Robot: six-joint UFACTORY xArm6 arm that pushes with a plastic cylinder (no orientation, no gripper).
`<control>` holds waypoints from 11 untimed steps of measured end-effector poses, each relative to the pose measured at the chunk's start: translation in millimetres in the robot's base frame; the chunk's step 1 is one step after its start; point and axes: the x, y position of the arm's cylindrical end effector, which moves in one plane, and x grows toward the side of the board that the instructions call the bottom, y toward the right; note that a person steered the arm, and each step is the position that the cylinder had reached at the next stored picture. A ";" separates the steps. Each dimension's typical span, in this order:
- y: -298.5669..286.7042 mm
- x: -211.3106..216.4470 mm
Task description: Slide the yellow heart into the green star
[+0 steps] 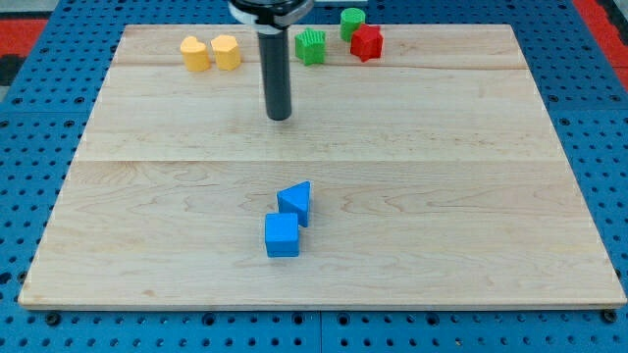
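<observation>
The yellow heart lies near the view's top left of the wooden board, close to a second yellow block on its right. The green star lies near the top centre. My tip rests on the board below the row of blocks, between the yellow pair and the green star. It is lower right of the yellow heart and lower left of the green star, touching neither.
A red star-like block sits just right of the green star, with a green round block above it. A blue triangle and a blue cube lie together at the board's lower middle.
</observation>
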 end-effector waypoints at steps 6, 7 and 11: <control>-160.2 -127.3; -170.2 -155.8; 4.3 -136.8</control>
